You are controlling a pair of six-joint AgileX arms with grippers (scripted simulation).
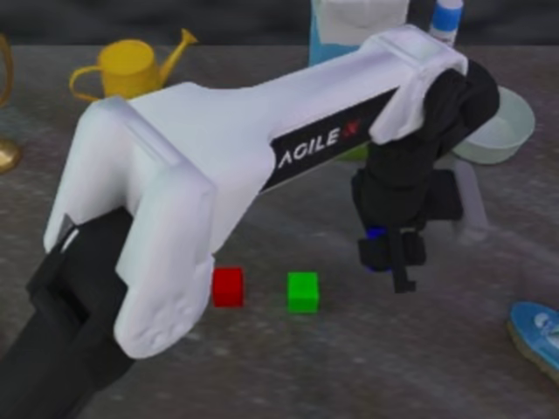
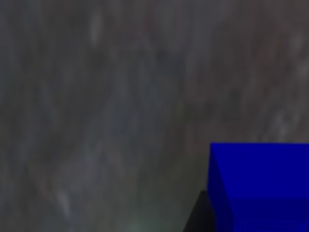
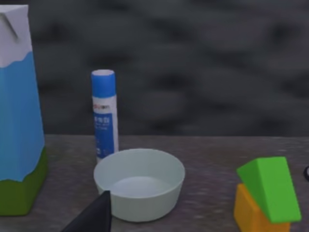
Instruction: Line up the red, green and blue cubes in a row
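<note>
The table [image 1: 489, 349] carries everything here, and the left arm reaches far across it, its tool [image 1: 389, 255] hanging just to the right of the two cubes already set down. The right tool [image 3: 94, 215] shows only as a dark tip in its own wrist view, facing a pale bowl [image 3: 140, 186], a carton [image 3: 19, 135] and a glue stick [image 3: 105, 113]; whether it is wide or narrow I cannot tell.

The left tool is closed around the blue cube [image 2: 260, 186], which peeks out between its dark fingers in the top view. The green cube [image 1: 303, 291] lies to the tool's left, slightly nearer the camera's bottom edge, and the red cube [image 1: 228, 287] lies beyond it, farther left.

To place well, I judge the tool should lower the blue cube level with the other two, matching their spacing, and let go only once it sits flat.
</note>
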